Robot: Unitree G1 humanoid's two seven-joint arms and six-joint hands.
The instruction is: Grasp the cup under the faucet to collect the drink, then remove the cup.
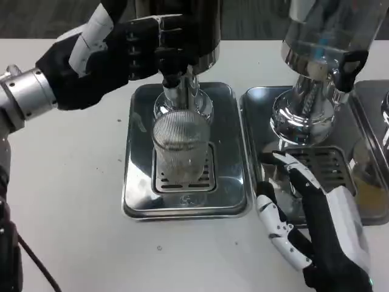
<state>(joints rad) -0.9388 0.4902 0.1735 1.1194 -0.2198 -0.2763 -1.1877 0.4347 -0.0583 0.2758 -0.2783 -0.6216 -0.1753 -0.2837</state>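
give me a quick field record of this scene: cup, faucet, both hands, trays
cup: ribbed clear glass cup standing upright on the drip grate, directly below the faucet
faucet: chrome spout of the left dispenser, above the cup's mouth
left hand: left hand up at the faucet, fingers at its lever, not on the cup
right hand: right hand low at the front edge of the right tray, fingers spread, holding nothing
left tray: steel drip tray under the cup
right tray: second steel tray under the right dispenser
drink level: cannot tell
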